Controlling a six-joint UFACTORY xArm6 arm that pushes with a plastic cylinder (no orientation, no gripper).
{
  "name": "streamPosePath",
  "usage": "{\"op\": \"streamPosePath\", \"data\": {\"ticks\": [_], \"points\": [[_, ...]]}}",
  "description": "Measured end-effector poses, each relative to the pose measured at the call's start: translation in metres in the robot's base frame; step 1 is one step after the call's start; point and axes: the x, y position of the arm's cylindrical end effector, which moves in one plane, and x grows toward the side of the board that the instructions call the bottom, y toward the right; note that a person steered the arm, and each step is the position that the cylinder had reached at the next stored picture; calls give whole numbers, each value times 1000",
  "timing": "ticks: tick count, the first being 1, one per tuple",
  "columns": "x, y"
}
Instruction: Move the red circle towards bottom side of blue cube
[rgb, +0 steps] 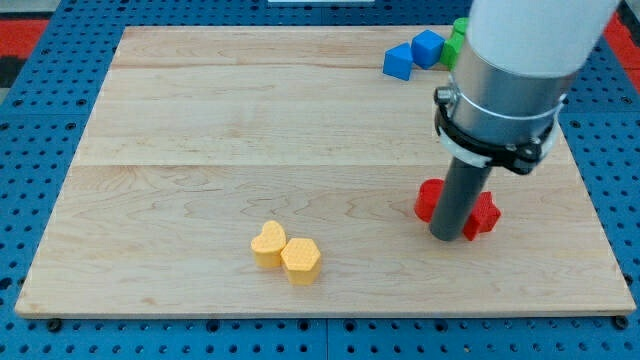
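Blue pegboard is showing all around a pale wooden board (250, 150), with a strip of red at the view's top left corner. We are working with a bare rod, no jaws to open or close; our tip (448, 237) is resting on the board at the view's right, between two red pieces. One red block (428, 200) is peeking out on the tip's left, another red block (484, 214) on its right; the left one is the circle, but the rod is hiding too much to say whether either is touching.

Two blue blocks are sitting near the view's top: a blue cube (428, 47) and, just beside it, another blue block (398, 63). A green block (457, 44) is partly hidden by the arm. A yellow heart (268, 243) and a yellow hexagon-like block (301, 260) are touching, well apart from the action.

We judge the push is only starting: the reds are lying well below the cube. The next move calls for getting beneath the circle and driving it toward the view's top, slightly leftward.
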Motion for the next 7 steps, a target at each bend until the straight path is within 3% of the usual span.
{"op": "streamPosePath", "data": {"ticks": [2, 5, 7], "points": [[-36, -9], [-141, -27], [-173, 53]]}}
